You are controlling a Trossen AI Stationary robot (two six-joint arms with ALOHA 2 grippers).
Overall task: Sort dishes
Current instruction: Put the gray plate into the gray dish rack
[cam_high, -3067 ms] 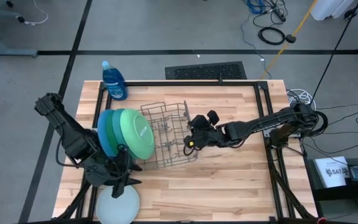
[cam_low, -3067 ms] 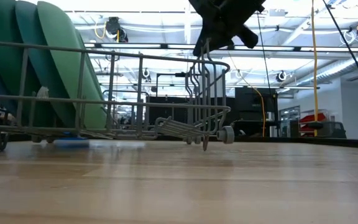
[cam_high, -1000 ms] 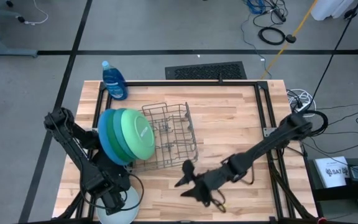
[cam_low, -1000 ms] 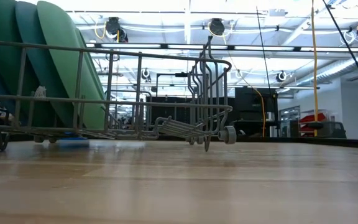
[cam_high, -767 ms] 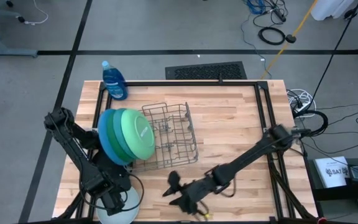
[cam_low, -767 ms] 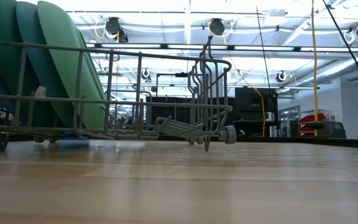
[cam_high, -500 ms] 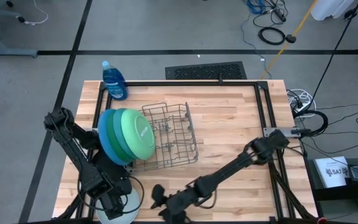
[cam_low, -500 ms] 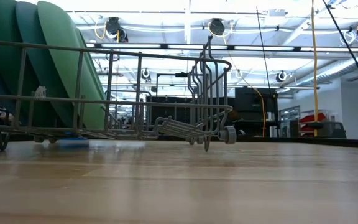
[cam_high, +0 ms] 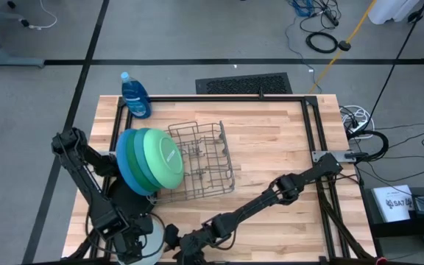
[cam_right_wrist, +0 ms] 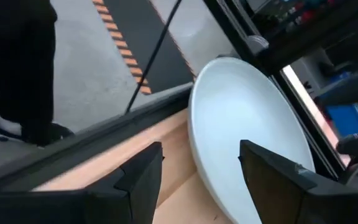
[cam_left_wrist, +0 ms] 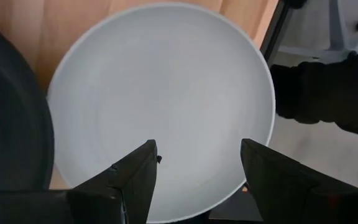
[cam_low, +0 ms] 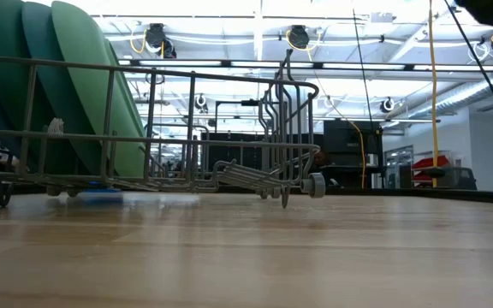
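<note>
A pale blue-white plate [cam_high: 155, 237] [cam_left_wrist: 160, 93] [cam_right_wrist: 247, 118] lies flat at the table's near left corner. My left gripper [cam_high: 133, 246] [cam_left_wrist: 199, 152] hangs open over it, pointing down. My right gripper [cam_high: 174, 237] [cam_right_wrist: 201, 162] reaches in open from the right, its fingers short of the plate's rim. A large blue plate [cam_high: 124, 158], a dark green plate [cam_high: 135, 165] and a light green plate [cam_high: 160, 158] [cam_low: 92, 94] stand on edge in the left end of the grey wire rack [cam_high: 201, 158] [cam_low: 195, 137]. A dark round shape [cam_left_wrist: 8, 124] lies beside the pale plate.
A blue soap bottle [cam_high: 135, 94] stands at the far left corner. Bare wood [cam_high: 271, 147] spreads right of the rack. The right arm [cam_high: 271, 197] stretches low across the near half of the table. A dark trouser leg and shoe [cam_right_wrist: 14, 74] show beyond the table's edge.
My right gripper has swept along the near side of the table toward its left edge and sunk lower, ending beside the pale plate, now open. The plates and the rack have kept their places.
</note>
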